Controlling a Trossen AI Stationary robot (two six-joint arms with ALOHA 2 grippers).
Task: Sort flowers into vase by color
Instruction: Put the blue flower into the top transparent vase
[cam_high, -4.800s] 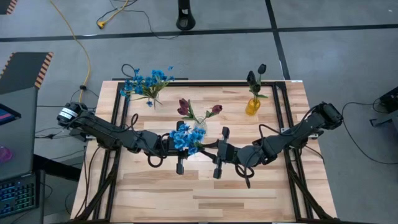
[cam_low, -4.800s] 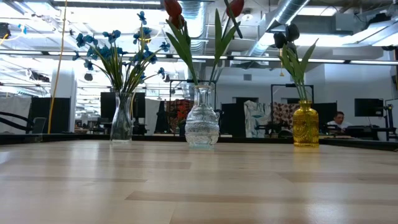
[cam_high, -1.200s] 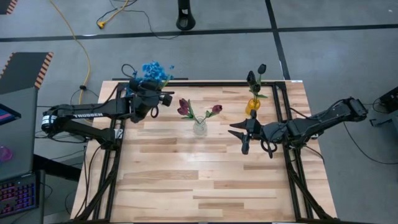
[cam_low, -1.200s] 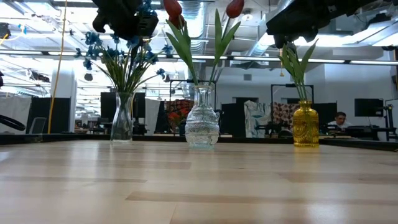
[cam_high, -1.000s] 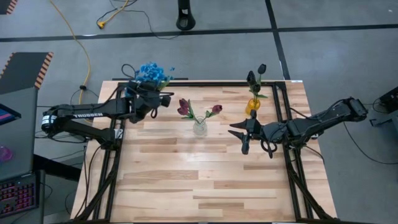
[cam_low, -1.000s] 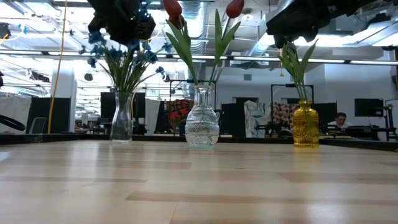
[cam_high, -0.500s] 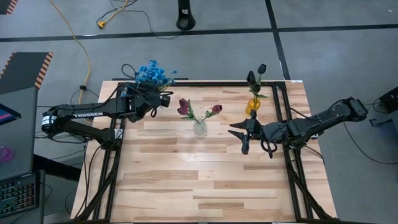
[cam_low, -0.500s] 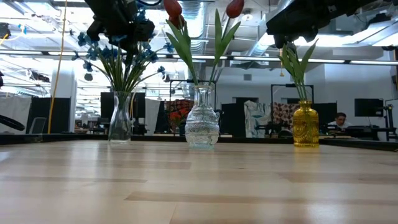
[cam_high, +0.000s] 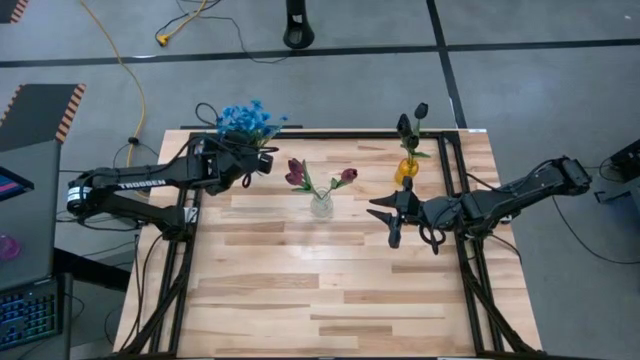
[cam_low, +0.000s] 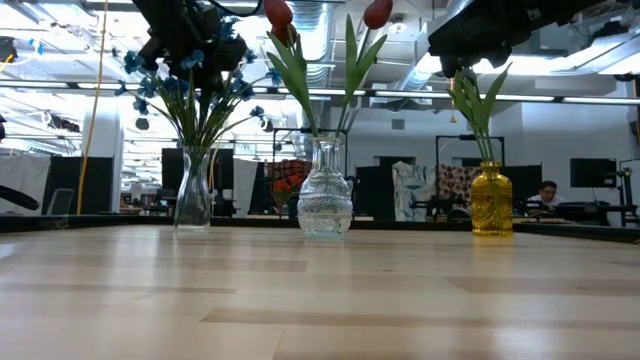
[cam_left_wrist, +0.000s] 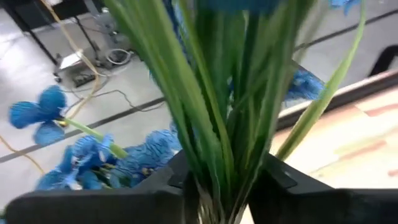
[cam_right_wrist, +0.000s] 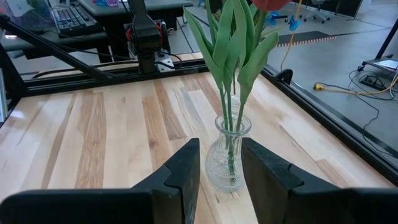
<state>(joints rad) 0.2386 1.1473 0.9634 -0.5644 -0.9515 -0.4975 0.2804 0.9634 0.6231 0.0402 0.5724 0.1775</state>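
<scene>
High view: the left gripper (cam_high: 258, 158) is hanging right at the blue flowers (cam_high: 243, 118) at the desk's (cam_high: 330, 290) far left corner, stems running straight down into their vase. That's the relation that matters, since the gripper is sitting at the stems and any pull-back has to go clear of them. The right gripper (cam_high: 392, 220) is waiting mid-desk, just beside the red tulips (cam_high: 318, 177); the near-black buds (cam_high: 410, 125) are standing in the yellow vase (cam_high: 405, 170).

Low view: three vases are lining up on pale wood, with an open workshop behind.

Left wrist view: green stems (cam_left_wrist: 214, 137) are standing upright between the fingers (cam_left_wrist: 87, 208), and I can't tell whether they're gripped.

Right wrist view: the gripper's fingers are standing part-open, holding nothing, facing the clear vase (cam_right_wrist: 227, 158).
</scene>
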